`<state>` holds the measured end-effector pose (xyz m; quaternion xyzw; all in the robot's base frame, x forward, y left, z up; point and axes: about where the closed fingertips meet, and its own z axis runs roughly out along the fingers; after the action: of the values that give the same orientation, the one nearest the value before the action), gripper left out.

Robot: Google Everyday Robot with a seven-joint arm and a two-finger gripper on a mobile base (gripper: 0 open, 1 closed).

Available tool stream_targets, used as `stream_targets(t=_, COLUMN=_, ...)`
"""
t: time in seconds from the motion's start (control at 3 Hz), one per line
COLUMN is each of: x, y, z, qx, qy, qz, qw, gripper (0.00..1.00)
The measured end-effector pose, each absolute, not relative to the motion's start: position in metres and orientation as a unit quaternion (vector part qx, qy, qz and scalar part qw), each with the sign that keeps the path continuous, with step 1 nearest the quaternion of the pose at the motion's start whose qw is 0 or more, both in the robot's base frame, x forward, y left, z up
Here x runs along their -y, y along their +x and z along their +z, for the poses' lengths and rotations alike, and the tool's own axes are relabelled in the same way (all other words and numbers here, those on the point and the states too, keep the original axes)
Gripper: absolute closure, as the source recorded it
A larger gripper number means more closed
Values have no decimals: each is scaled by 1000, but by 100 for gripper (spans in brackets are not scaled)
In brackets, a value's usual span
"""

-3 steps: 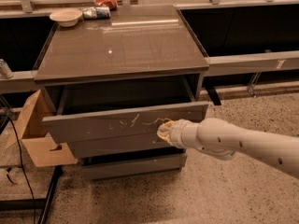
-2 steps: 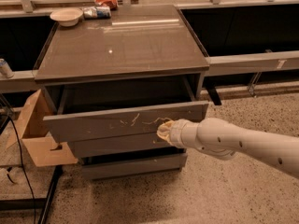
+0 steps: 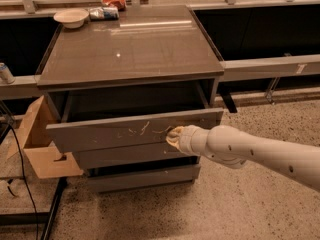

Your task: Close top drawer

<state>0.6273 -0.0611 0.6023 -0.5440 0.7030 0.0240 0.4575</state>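
Observation:
The top drawer (image 3: pixel 115 131) of a grey cabinet stands pulled out, its dark inside showing behind a flat handleless front with pale squiggly scratches right of centre. My gripper (image 3: pixel 171 135) comes in from the right on a white arm and its yellowish tip rests against the drawer front just right of the scratches. Two plain grey drawer fronts (image 3: pixel 135 156) sit below it.
The cabinet top (image 3: pixel 130 46) carries a white bowl (image 3: pixel 70 17), a can (image 3: pixel 103 12) and a red packet (image 3: pixel 114 1) at its far edge. A cardboard box (image 3: pixel 40 136) stands at the cabinet's left. Low shelving runs behind. A black cable lies on the speckled floor at left.
The drawer front has not moved yet with my gripper staying against it. The arm has shifted little.

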Motion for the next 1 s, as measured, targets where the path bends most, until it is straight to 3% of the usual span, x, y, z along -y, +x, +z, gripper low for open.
stream_targets(t=1.0, x=60, y=673, z=600, qx=-694, qy=-545, qz=3, qw=470, gripper=100)
